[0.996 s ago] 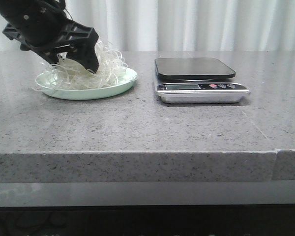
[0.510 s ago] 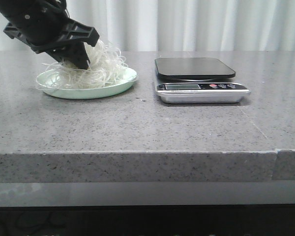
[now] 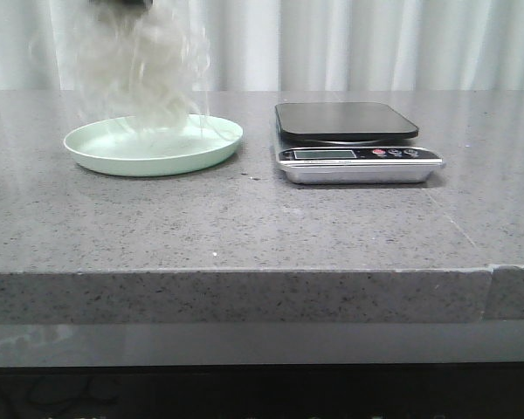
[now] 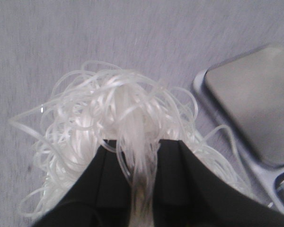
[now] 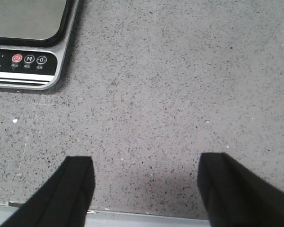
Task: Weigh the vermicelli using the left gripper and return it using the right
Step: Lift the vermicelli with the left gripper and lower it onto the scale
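Note:
The vermicelli (image 3: 144,65), a blurred tangle of thin white strands, hangs in the air above the mint-green plate (image 3: 113,154), with a few strands trailing down to the plate. In the left wrist view my left gripper (image 4: 137,146) is shut on the vermicelli (image 4: 113,104), the strands pinched between its black fingers (image 4: 109,175). In the front view that gripper is almost out of the frame at the top. The scale (image 3: 349,140) with its black platform stands right of the plate. My right gripper (image 5: 146,175) is open over bare countertop near the scale (image 5: 28,42), holding nothing.
The grey speckled countertop (image 3: 262,218) runs to a front edge (image 3: 244,272). White curtains hang behind. The scale's silver front panel (image 5: 19,66) carries a display and buttons.
My left gripper rose from the plate out of the top of the front view, lifting the vermicelli off the plate. The plate now lies nearly bare.

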{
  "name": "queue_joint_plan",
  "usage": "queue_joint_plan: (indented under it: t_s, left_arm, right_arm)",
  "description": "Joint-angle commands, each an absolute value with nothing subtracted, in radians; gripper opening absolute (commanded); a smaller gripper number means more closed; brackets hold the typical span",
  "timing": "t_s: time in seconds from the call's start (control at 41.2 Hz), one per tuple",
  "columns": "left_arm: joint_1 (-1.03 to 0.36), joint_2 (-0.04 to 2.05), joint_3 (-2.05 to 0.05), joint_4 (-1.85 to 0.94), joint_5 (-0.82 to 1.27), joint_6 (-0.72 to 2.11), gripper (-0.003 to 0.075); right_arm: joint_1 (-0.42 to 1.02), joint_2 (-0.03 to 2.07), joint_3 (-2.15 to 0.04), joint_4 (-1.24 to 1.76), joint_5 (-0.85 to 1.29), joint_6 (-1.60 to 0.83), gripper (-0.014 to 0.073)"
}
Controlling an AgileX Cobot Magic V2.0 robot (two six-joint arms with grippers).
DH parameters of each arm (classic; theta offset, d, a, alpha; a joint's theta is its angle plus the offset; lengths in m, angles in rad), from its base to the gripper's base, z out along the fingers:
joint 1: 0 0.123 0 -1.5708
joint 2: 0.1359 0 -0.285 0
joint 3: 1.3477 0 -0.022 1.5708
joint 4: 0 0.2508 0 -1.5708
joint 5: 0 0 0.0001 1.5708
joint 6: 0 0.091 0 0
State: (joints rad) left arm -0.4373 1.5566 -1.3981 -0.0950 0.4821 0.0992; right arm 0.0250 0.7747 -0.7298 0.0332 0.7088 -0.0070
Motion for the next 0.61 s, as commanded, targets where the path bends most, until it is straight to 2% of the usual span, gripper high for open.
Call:
queue_joint_plan:
  t_s: [0.0, 0.291, 0.583]
  left_arm:
    - [-0.479, 1.506, -1.491, -0.104, 0.394, 0.108, 0.0141]
    - [-0.629, 1.6, -1.678, -0.077, 0.33, 0.108, 0.0141]
    - [-0.705, 1.794, -1.858, -0.077, 0.33, 0.108, 0.0141]
  right_arm:
    - [0.017, 0.777, -0.755, 0.03, 0.66, -0.01, 0.0563]
    - [0.017, 0.777, -0.755, 0.03, 0.66, -0.01, 0.0563]
    - [0.017, 0.777, -0.755, 0.03, 0.66, -0.01, 0.0563]
